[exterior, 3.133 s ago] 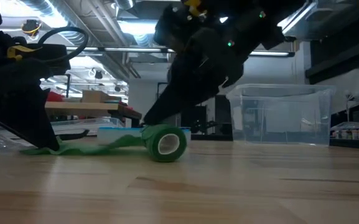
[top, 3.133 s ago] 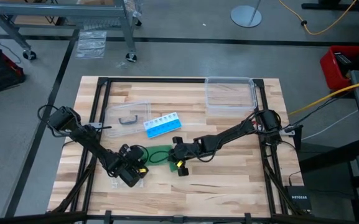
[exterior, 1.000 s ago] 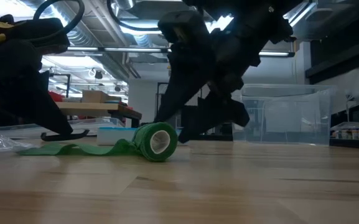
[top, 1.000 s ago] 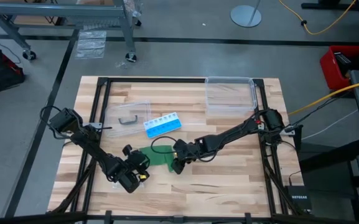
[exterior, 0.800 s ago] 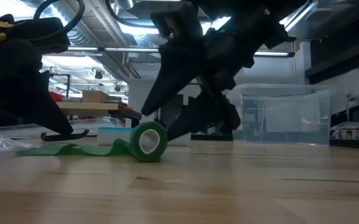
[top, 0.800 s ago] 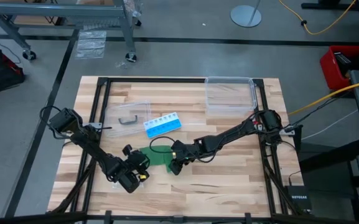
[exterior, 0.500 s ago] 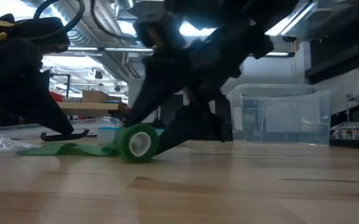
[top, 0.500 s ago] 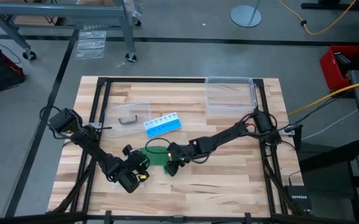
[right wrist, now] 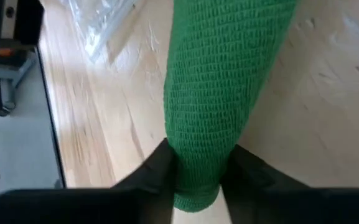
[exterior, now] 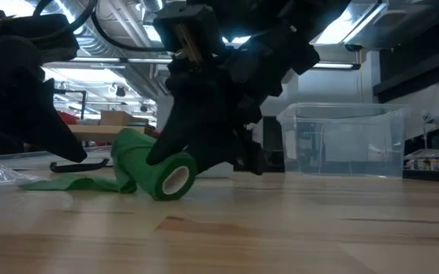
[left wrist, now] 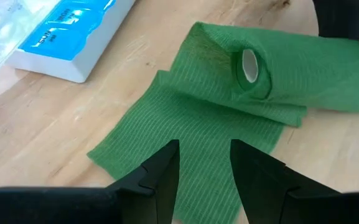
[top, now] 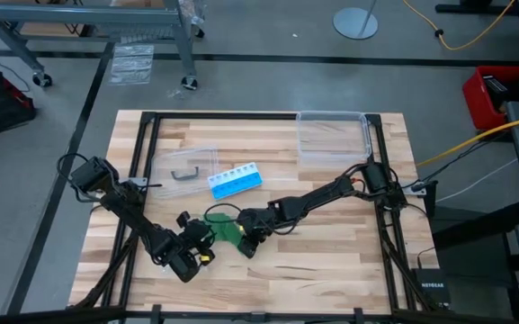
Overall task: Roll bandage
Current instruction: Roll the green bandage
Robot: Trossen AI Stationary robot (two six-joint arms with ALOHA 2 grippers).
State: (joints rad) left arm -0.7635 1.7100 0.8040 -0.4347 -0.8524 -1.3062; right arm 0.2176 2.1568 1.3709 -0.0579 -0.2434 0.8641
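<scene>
Here the bandage [left wrist: 229, 106] lies near the middle of the table [top: 331, 270], partly wound into a roll with a short flat tail left on the wood. The right gripper [right wrist: 195, 165] holds the rolled part: in the right wrist view its two fingers press against either side of the green roll, so it is closed on the bandage. In the low view the roll [exterior: 162, 171] is tipped up at an angle, one end on the table, probably so that it can be turned over onto the loose tail. The left gripper [left wrist: 204, 165] hovers over the tail's free end, its fingers [left wrist: 167, 168] spread apart with green fabric showing between them; whether they touch the cloth cannot be told. It holds nothing, and its likely purpose is to pin the tail so that the strip stays taut and straight while the roll advances.

Close by, the blue and white pill box [top: 236, 180] sits just beyond the bandage, and in the left wrist view its corner is near the tail's edge. A flat clear bag [top: 184, 167] lies beside the pill box, and a clear plastic box [top: 334, 137] stands at the far edge, well apart. Nothing lies on the tail itself. The two grippers are near each other, so the remaining stretch leaves little room between them.
</scene>
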